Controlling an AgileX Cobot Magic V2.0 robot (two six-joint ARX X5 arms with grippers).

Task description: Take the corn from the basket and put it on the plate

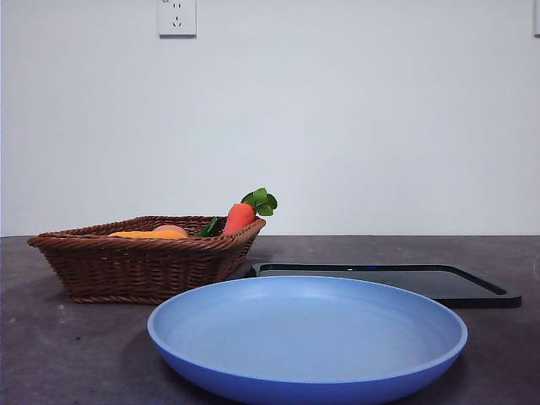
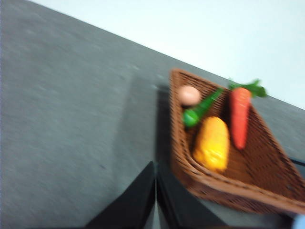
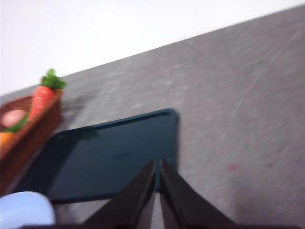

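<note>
both pairs of black jaws are pressed together with nothing between them: the left gripper (image 2: 155,191) hangs above the bare table beside the basket (image 2: 228,191), and the right gripper (image 3: 157,191) hangs over the near edge of the black tray (image 3: 114,157), well apart from the produce. neither arm shows in the front view. the corn (image 2: 212,143) lies inside the basket near one corner, beside the carrot (image 2: 239,117), with a green vegetable (image 2: 200,109) and a small peach-pink round item (image 2: 189,95) at its far end; from the front only its orange-yellow top (image 1: 148,233) peeks over the rim. the plate (image 1: 308,375) sits empty in front of the basket and tray. the task looks to be at its very start, the reach toward the basket, with no grasp made. the left gripper is the nearer one, so the next move probably calls for it to part its jaws, travel over the rim and come down across the cob's narrow width, clear of the carrot. the corn reads as a smooth, rounded, oblong toy that may slip if pinched off-centre; the basket is brown woven wicker with flaring sides; the plate is round, shallow, matte light blue; the tray is flat, dark and slightly glossy; the table (image 1: 51,337) is dull grey and speckled.
</note>
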